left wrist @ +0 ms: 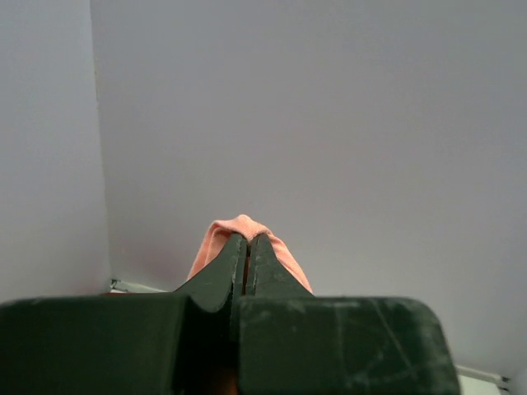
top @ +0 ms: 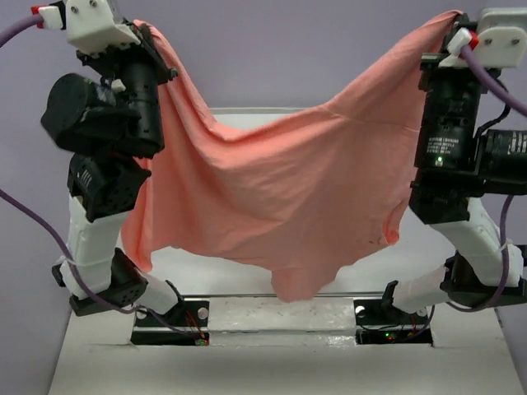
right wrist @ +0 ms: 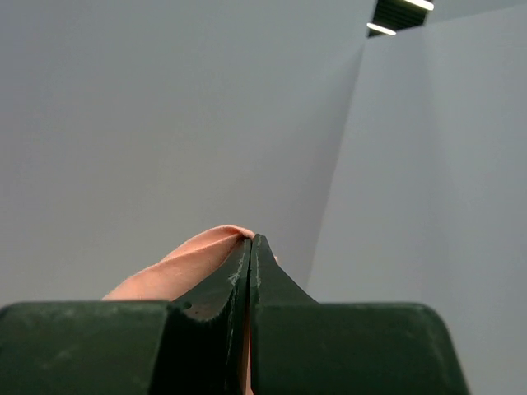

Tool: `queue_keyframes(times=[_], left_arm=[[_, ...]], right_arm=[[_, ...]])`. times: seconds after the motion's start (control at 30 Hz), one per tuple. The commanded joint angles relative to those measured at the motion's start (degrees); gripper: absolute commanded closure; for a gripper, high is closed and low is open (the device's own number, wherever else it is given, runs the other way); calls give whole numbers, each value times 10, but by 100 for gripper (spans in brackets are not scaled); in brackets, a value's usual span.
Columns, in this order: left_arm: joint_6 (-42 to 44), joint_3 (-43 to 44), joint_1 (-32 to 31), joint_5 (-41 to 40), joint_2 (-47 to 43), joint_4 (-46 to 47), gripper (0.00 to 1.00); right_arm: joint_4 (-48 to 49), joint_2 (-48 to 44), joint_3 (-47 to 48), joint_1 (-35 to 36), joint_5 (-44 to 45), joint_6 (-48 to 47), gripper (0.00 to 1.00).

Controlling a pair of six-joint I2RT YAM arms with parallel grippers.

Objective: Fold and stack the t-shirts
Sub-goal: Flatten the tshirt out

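Top view: the salmon-pink t-shirt (top: pixel 280 197) hangs spread between two raised corners, far left and far right. Its middle sags and its lowest fold dangles over the near part of the table (top: pixel 107 362).

Left wrist view: the left gripper (left wrist: pixel 248 239) is clamped tight on a small pinch of pink cloth.

Right wrist view: the right gripper (right wrist: pixel 251 240) pinches a thin edge likewise.

Either shallow pinch could slip under the shirt's weight, and the shirt would then drop in a heap. The uneven sag could also lay it down creased.
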Motion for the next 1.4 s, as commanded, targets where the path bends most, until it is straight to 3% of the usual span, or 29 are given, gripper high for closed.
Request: queue_keyframes(times=[0.0, 0.03, 0.2, 0.3, 0.43, 0.6, 0.67, 0.87, 0.93, 1.07, 1.37], left_arm=[[-130, -1, 153, 193, 68, -99, 100], [-148, -7, 209, 250, 75, -102, 100], [-196, -7, 332, 374, 116, -101, 100], [-217, -26, 401, 422, 118, -91, 100], [-234, -27, 460, 476, 141, -91, 100], [-248, 54, 503, 516, 218, -113, 100], [-248, 76, 508, 517, 231, -116, 100], [-245, 15, 504, 513, 179, -106, 100], [-229, -24, 477, 485, 142, -96, 100], [-215, -67, 427, 446, 84, -100, 100], [-213, -128, 378, 412, -42, -112, 100]], right_arm=[[-244, -24, 18, -200, -83, 272, 100], [-331, -12, 41, -226, -108, 317, 100], [-409, 7, 3, -420, -232, 465, 100], [-458, 55, 35, -469, -287, 550, 100], [-517, 120, 90, -531, -338, 608, 100], [-553, 178, 142, -633, -412, 691, 100], [-555, 182, 136, -640, -407, 690, 100], [-561, 132, 118, -632, -406, 692, 100], [-552, 89, 88, -609, -370, 662, 100], [-501, 23, 43, -477, -274, 558, 100], [-425, -71, 7, -326, -129, 416, 100]])
